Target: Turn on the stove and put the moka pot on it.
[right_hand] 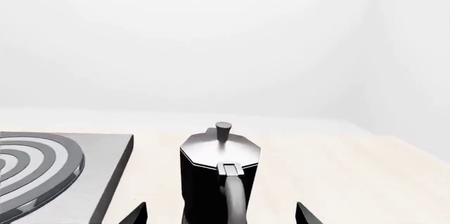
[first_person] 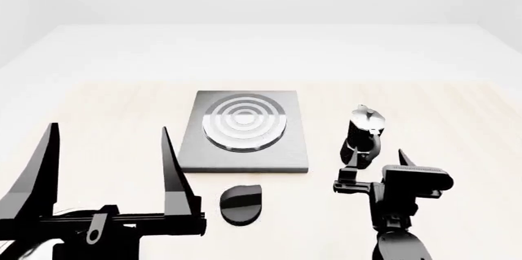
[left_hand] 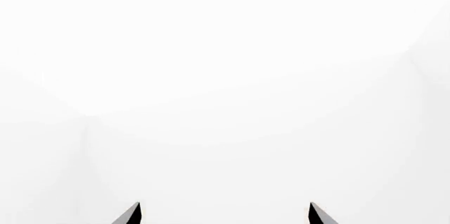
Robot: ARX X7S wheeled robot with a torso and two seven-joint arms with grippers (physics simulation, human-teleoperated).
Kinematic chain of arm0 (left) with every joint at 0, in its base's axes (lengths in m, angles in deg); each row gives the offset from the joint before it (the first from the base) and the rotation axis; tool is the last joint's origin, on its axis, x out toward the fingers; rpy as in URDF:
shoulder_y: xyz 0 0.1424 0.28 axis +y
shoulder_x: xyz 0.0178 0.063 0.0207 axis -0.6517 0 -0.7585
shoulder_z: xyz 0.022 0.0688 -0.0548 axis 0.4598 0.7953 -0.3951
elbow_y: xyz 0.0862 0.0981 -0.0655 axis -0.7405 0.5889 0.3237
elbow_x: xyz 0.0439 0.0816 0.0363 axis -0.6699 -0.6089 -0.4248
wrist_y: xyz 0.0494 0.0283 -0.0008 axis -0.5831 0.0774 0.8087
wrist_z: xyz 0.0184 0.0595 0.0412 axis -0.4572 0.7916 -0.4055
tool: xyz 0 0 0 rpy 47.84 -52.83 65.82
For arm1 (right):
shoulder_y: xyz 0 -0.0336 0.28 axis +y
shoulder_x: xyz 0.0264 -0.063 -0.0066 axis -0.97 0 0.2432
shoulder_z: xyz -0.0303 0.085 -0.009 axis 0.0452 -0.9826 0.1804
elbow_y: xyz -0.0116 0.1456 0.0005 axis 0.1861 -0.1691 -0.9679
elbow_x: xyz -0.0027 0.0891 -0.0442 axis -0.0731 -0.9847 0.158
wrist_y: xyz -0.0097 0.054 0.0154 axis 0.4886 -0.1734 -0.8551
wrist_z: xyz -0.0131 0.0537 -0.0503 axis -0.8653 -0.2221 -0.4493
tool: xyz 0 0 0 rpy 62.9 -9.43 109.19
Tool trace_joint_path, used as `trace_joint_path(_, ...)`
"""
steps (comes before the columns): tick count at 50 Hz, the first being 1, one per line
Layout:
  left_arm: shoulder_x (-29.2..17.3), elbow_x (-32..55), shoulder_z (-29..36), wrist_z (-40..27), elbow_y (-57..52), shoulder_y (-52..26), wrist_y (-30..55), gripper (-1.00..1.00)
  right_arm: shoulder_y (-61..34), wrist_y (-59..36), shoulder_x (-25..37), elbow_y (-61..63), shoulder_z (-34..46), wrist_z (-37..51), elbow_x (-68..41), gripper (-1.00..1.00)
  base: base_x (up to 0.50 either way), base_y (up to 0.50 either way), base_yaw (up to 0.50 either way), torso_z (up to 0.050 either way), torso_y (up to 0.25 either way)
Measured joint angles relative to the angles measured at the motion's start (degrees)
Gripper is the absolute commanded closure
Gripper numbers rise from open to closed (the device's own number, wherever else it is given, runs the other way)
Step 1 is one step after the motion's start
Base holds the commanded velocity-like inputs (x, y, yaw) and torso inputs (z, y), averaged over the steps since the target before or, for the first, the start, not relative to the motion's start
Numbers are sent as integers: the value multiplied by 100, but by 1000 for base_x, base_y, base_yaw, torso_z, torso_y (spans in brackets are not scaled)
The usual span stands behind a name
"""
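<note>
The stove (first_person: pixel 290 150) is a flat grey plate with a raised ring burner (first_person: pixel 244 122), lying mid-table. Its round black knob (first_person: pixel 241 204) sits on the table just in front of it. To the stove's right stands the moka pot (first_person: pixel 365 131), upright, black with a silver lid. My right gripper (first_person: pixel 375 161) is open just in front of the pot. In the right wrist view the pot (right_hand: pixel 211 166) stands between the tips of that gripper (right_hand: pixel 221 214), handle toward the camera, untouched, with the stove (right_hand: pixel 105 171) beside it. My left gripper (first_person: pixel 110 150) is open and empty, in front and to the left of the stove. The left wrist view shows that gripper (left_hand: pixel 225 214) against plain white.
The light wooden table (first_person: pixel 456 137) carries only the stove, knob and pot. Its far edge runs just behind the stove, with white floor and walls beyond.
</note>
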Motion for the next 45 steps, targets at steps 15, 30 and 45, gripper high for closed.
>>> trace_joint_path(15, -1, 37, 36, -3, 40, -32, -28, -100, -230, 260, -110, -662, 37, -70, 35, -100, 0, 0, 0, 0, 0)
trace_joint_path(30, 1, 63, 69, 7, 43, -75, -5, -100, -339, 258, -135, -890, 46, -55, 25, -100, 0, 0, 0, 0, 0)
trace_joint_path(45, -4, 81, 90, 4, 25, -86, 18, -100, -507, 369, -162, -1297, 52, -66, 45, -100, 0, 0, 0, 0, 0)
